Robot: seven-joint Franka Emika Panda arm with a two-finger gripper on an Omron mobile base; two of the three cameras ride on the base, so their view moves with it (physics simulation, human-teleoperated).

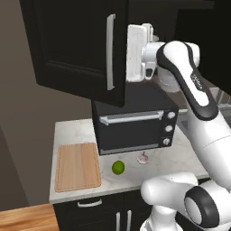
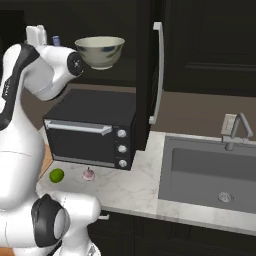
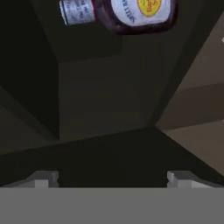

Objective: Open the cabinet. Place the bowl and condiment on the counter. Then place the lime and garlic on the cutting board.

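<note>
With the cabinet point(image 1: 81, 45) doors swung open for access, the released, empty jaws are behind the left door, pushing it further open, with the condiment point(image 3: 127, 13) inside, beside the bowl point(image 2: 100, 51), while lime point(image 1: 118, 167) and garlic point(image 1: 143, 159) are lying on the table point(image 1: 72, 131) near the cutting board point(image 1: 76, 166).

Glossy white rounded arm point(image 1: 194, 131), black joint bands, grey round joint caps, small dark lettering along one link

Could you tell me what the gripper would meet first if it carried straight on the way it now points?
Probably the dark inside of the cabinet. The gripper, open and empty, points into it, and the condiment sits off that line at the hand view's top edge. Depth is unclear.
</note>
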